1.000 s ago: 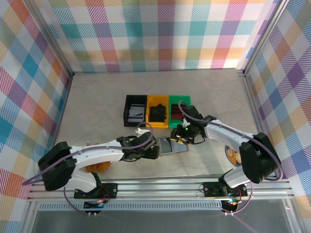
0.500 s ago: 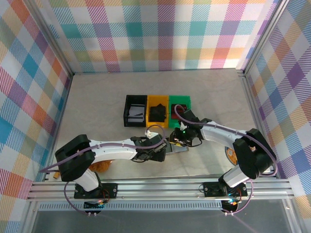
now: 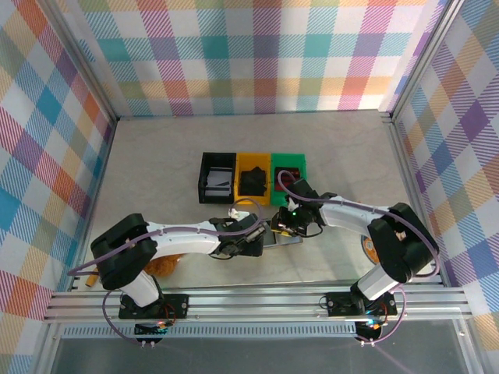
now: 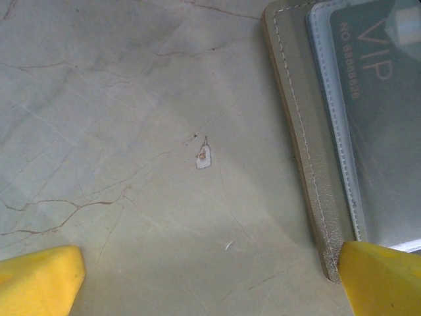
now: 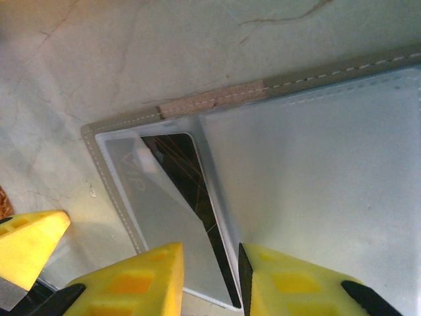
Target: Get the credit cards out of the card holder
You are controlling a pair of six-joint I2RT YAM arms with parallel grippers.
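Across the near part of the surface (image 3: pixel 179 265), just in front of the joined black (image 3: pixel 207 195), yellow (image 3: pixel 242 199) and green bins (image 3: pixel 299 160), the opened grey bifold card holder (image 4: pixel 286 99) is lying flat, with the two arms reaching in toward it from either side. Under a clear pocket, a dark card marked VIP (image 4: pixel 378 131) is sitting inside, so the work is seemingly standing at the first extraction, with the claws being lined up for it. The left claw (image 4: pixel 212 266) is standing wide open, one finger overlapping the holder's border in the wrist view and the other over bare surface; whether that finger is actually touching is hard to tell. The right claw (image 5: pixel 211 266) is holding its fingers a little apart, nothing visibly pinched between them, near the edge of the card's pocket. The next move is calling for one claw to be steadying the holder while the other is catching the card's exposed edge and drawing it out along the pocket. Pinching the clear sleeve together with the card is looking like the main risk, since the whole holder could be dragging along.
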